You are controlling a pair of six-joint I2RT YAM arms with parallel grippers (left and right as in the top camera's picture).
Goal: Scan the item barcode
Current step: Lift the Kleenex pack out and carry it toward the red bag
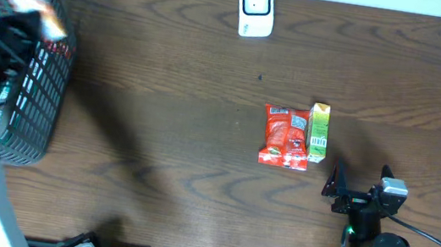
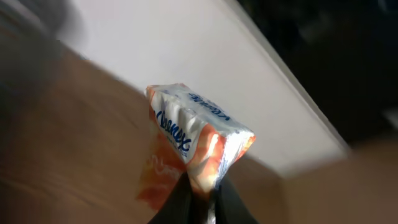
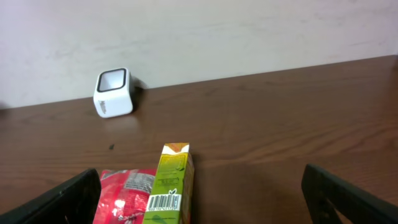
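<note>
Close to the front edge of the brown wooden table (image 1: pixel 159 133), on the right, sits the right gripper (image 1: pixel 357 186). Its two black fingers (image 3: pixel 62 199) are spread wide apart and hold nothing.

Just past it lie a red snack bag (image 1: pixel 285 136) and a green box (image 1: pixel 318 132), touching side by side. The green box shows a barcode (image 3: pixel 164 201) on the end that faces the right gripper.

Over on the left stands a dark basket (image 1: pixel 41 91). Above it is the left gripper (image 2: pixel 202 199). Its fingers are pressed together on one end of a tissue pack (image 2: pixel 199 137), white and orange with blue letters. The pack is up in the air and looks blurry from above.

At the far edge of the table, in the middle, stands a small white scanner (image 1: pixel 255 7). It is well away from the tissue pack. Behind the table is a plain pale wall (image 3: pixel 249 31).
</note>
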